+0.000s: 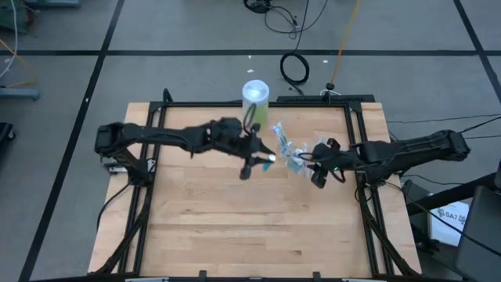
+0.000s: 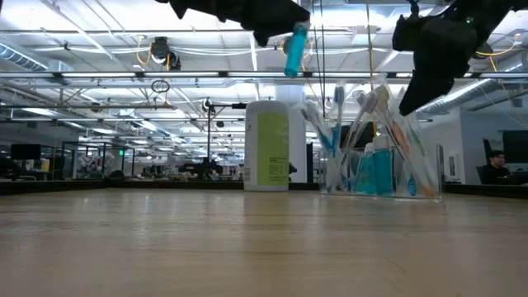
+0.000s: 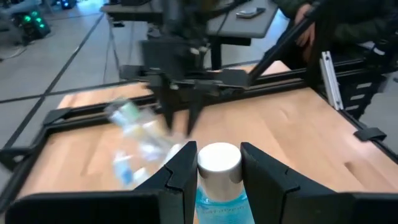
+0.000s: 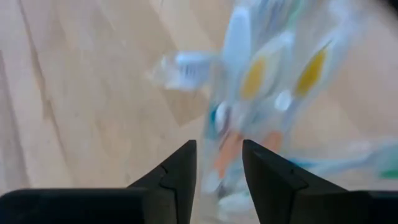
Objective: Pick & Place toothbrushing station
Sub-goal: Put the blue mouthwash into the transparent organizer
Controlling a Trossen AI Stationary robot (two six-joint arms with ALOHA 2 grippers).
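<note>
Pinching one teal white-capped tube (image 3: pixel 219 167) between the left gripper's (image 1: pixel 258 163) fingers (image 3: pixel 183 174), one pad pressing on each side of the cap. Holding it in the air, well above the wooden table (image 1: pixel 235 235), just past the table's centre toward 12 o'clock in the high view.

Hovering the right gripper (image 4: pixel 219 146) at 4 o'clock of the clear cup (image 1: pixel 288 153), fingers (image 4: pixel 180 168) spread apart and gripping nothing, with blurred brush handles showing beyond the gap.

Keeping the cup upright on the table at 1 o'clock of the centre, between the two grippers: left gripper near its 9 o'clock, right gripper just beside it. Crowding the cup with slim toothbrushes (image 2: pixel 363 115) leaning outward in a fan, plus teal tubes (image 2: pixel 375 175) low inside; overlapping too much for an exact count of either.

Standing at 12 o'clock by the table's far edge: one white canister with a green label (image 2: pixel 267 146), well apart from the cup in the low view, near the held tube in the high view. Bordering the tabletop with a black frame (image 1: pixel 258 104). Lying on the floor beyond the table at 12 o'clock: one coiled black cable (image 1: pixel 295 69). Showing past the far side of the table in the left wrist view: one person's hand and dark sleeve (image 3: pixel 308 28).

Counting overall: one cup, one held tube, one canister, two grippers.
</note>
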